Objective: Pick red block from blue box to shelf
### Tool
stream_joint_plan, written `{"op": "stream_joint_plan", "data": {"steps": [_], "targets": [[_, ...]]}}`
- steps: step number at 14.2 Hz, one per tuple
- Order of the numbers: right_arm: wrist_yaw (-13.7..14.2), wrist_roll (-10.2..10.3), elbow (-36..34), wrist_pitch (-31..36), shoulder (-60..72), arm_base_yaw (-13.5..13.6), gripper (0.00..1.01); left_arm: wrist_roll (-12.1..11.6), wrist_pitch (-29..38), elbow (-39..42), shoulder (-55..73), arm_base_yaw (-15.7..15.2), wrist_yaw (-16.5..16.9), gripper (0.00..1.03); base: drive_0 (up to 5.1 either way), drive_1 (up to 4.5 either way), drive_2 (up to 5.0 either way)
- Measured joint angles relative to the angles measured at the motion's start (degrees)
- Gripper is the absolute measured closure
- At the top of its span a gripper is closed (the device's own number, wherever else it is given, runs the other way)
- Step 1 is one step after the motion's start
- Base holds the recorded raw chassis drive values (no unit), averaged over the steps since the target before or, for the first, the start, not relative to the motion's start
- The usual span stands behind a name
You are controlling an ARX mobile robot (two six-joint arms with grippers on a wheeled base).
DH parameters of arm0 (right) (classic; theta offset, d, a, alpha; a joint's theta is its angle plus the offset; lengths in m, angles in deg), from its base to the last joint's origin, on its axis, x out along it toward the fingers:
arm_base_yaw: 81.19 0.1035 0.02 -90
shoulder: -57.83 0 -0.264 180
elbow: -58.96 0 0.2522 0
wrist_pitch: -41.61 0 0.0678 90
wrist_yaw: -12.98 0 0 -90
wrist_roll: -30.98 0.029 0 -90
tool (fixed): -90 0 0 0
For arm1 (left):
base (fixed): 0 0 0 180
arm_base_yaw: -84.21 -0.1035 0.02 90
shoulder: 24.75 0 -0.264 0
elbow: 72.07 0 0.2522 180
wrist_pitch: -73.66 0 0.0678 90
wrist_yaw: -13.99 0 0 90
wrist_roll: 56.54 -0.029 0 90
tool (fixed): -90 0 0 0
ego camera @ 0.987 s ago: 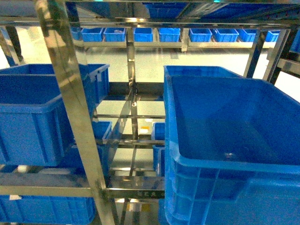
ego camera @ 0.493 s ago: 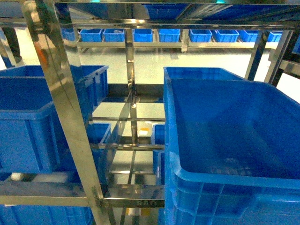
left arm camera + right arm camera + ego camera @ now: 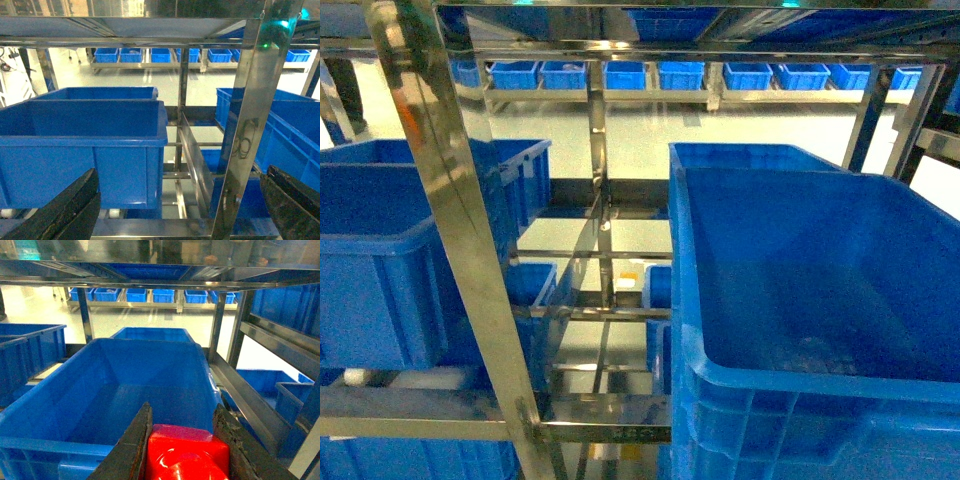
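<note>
Red block (image 3: 187, 452) clamped between the two dark fingers (image 3: 131, 450) of the right gripper (image 3: 186, 450), carried just above the near rim of a large dark blue crate (image 3: 100, 390) on the shelf (image 3: 450, 230). Held high and level, probably to clear that rim before release. Left gripper (image 3: 175, 210) spread wide with nothing between its fingers, parked high in front of another blue crate (image 3: 80, 150), apparently just kept out of the way. Turquoise blue box not visible in any view.

Steel post (image 3: 250, 125) standing close to the left gripper's right side; slanted rails (image 3: 250, 390) running along the right edge of the crate under the block. Open room mostly straight ahead over the crate's bare floor; tight sideways toward the rails and upward toward the tier overhead (image 3: 150, 275).
</note>
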Motion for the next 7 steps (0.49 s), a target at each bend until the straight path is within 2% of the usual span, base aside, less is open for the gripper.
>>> {"op": "stream_joint_plan", "data": {"steps": [7], "targets": [[0.0, 0.0, 0.0, 0.0, 0.0, 0.0, 0.72, 0.0, 0.0, 0.0, 0.0, 0.0, 0.0, 0.05, 0.0, 0.00, 0.0]]}}
